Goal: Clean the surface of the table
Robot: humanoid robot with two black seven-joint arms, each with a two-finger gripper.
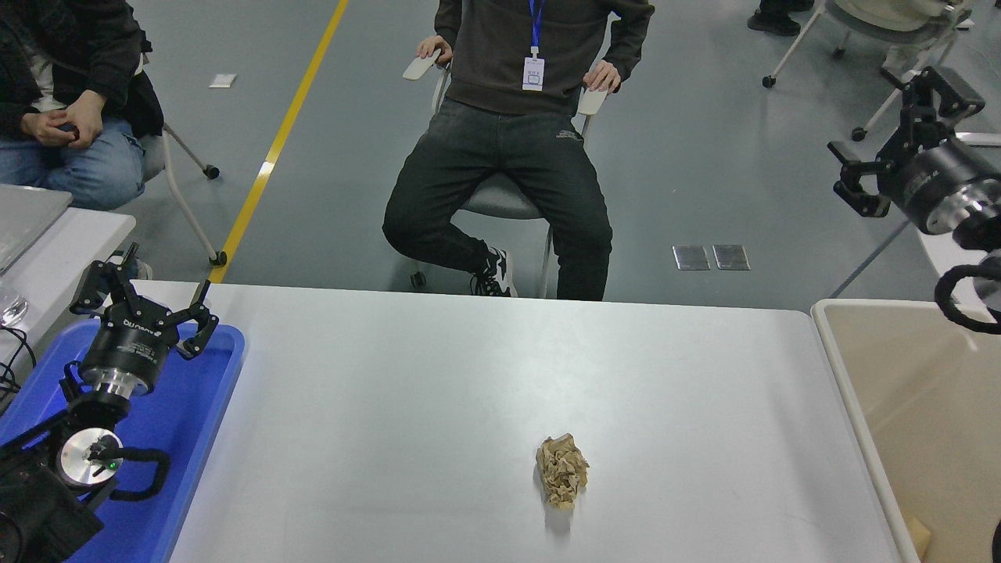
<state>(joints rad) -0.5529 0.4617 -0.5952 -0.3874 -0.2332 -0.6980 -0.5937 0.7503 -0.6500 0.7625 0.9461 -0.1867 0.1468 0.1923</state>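
Observation:
The white table surface fills the lower part of the head view. On it, right of the middle and near the front, lies a crumpled ball of brown paper. My right gripper hangs open high at the right edge, above the floor beyond the table's far right corner, well away from the paper. My left gripper is parked open at the lower left over a blue tray, nothing between its fingers.
A beige bin stands against the table's right end, a scrap of brown paper in its bottom. One person sits on a chair at the far side, another at the top left. A grey side table is at the left.

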